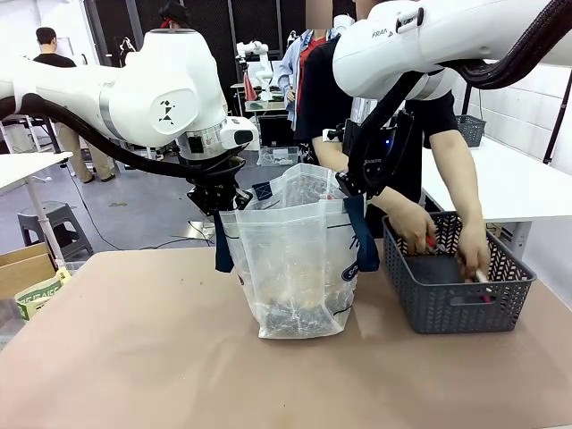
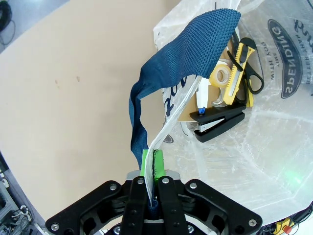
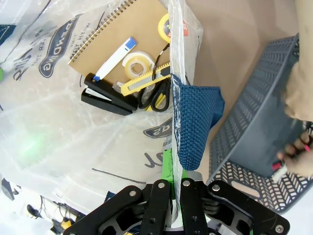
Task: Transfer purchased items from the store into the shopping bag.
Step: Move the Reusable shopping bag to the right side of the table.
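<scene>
1. Front view, left: left gripper (image 1: 217, 198), jaws together, clamped on the left rim of the shopping bag (image 1: 295, 268), where its navy strap (image 1: 222, 253) hangs.
2. Front view, centre: the bag stands upright with its mouth held open on the brown table (image 1: 125, 357), dark goods showing at its bottom.
3. Left wrist view: the green pads (image 2: 145, 165) pinch the translucent rim. Inside the bag lie a black stapler (image 2: 217, 122), tape rolls (image 2: 222, 76), a yellow utility knife (image 2: 240, 53) and black scissors (image 2: 253, 76).
4. Front view, right of centre: right gripper (image 1: 351, 189), jaws together, clamped on the bag's right rim.
5. Right wrist view: a spiral notebook (image 3: 117, 34) and a white marker (image 3: 115, 58) also lie in the bag.
6. Front view, right: dark grey basket (image 1: 456, 299) on the table just beside the bag. A person's near hand (image 1: 413, 228) and far hand (image 1: 471, 255) both reach into it.
7. Right wrist view, right edge: fingertips over the basket hold a thin piece with a red end (image 3: 279, 167).
</scene>
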{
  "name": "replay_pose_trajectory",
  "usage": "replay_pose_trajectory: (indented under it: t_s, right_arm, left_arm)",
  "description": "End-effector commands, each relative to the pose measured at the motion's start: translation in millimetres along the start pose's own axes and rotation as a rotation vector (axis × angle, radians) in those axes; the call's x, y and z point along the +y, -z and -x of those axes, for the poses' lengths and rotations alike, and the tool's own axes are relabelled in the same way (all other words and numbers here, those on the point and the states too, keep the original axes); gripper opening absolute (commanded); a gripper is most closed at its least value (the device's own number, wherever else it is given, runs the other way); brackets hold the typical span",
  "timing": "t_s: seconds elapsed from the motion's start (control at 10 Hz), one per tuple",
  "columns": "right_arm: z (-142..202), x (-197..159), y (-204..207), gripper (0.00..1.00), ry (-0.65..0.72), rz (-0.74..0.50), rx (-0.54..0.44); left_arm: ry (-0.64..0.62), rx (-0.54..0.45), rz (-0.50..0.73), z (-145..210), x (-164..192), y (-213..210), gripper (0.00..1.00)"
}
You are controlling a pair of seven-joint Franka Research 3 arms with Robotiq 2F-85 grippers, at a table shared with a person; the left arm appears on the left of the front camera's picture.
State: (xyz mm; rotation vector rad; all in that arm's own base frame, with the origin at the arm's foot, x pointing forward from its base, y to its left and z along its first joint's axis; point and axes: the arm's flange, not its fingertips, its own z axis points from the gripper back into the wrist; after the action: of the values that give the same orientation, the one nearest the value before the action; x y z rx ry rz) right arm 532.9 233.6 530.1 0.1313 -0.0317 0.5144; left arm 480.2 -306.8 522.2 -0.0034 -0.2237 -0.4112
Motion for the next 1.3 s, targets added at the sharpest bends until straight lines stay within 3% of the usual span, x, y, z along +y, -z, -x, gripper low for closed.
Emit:
replay_pose_trajectory:
  t_s: [0.0, 1.2]
  right_arm:
    - [0.2, -0.2, 0.5, 0.0, 0.0, 0.0, 0.001]
    - [0.2, -0.2, 0.5, 0.0, 0.0, 0.0, 0.001]
  left_arm:
    - [-0.004, 0.0, -0.001, 1.2, 0.5, -0.1, 0.0]
    - [-0.004, 0.0, -0.001, 1.2, 0.5, -0.1, 0.0]
